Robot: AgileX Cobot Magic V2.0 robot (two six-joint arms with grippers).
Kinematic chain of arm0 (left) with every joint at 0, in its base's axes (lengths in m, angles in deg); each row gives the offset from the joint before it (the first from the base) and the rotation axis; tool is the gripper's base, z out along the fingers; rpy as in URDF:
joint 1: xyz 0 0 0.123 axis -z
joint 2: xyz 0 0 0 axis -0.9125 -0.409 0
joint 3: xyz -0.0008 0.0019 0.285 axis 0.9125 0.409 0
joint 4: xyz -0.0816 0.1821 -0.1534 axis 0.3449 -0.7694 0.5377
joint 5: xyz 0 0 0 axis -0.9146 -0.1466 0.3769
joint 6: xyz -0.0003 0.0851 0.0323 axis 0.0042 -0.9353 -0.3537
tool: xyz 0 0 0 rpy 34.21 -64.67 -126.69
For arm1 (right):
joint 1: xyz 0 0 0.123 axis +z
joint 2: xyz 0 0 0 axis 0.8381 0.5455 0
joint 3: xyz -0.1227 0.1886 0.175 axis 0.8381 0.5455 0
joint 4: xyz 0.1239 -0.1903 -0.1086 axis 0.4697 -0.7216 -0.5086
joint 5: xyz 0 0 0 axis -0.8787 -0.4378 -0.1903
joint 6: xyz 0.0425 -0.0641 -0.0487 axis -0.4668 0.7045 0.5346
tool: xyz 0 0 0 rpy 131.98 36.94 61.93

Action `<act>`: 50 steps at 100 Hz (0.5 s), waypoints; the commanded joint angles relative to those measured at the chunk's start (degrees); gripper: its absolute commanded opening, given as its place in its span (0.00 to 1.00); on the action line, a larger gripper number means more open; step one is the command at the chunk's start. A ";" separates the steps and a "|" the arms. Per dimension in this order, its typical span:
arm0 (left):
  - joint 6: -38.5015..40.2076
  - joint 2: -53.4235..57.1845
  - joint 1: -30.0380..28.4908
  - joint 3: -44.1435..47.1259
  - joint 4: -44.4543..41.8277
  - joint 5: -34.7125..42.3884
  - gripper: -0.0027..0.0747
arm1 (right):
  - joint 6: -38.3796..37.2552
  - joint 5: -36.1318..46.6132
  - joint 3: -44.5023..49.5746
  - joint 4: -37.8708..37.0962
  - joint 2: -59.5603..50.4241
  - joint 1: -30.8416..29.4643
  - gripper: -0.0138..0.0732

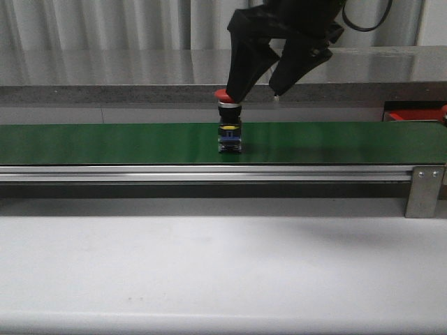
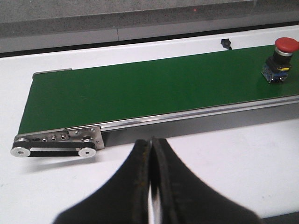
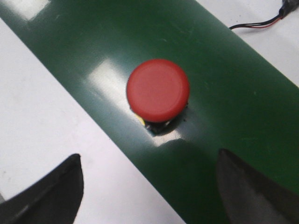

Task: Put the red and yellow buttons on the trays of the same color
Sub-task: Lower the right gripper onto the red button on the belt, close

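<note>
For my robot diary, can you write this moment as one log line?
right gripper: open, above red button | red button: upright on green conveyor belt, not gripped | left gripper: shut, empty

Front camera: low, level, facing across conveyor belt (image 1: 105, 143). Left wrist: oblique along belt's end. Right wrist: close, straight down. All share red button (image 1: 228, 122).

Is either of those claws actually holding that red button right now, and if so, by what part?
Nothing is held. The right gripper hangs open above the red button, which stands free on the green belt. The left gripper is shut on nothing.
</note>
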 commanded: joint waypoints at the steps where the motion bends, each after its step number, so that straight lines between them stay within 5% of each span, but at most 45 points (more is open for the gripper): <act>1: 0.19 -0.21 0.32 -1.50 0.86 3.77 0.01 | 0.88 4.05 -1.95 0.83 -1.84 0.01 0.83; 50: 0.19 -0.21 0.32 -1.50 0.86 3.77 0.01 | 0.88 12.23 -1.95 2.44 1.10 0.01 0.82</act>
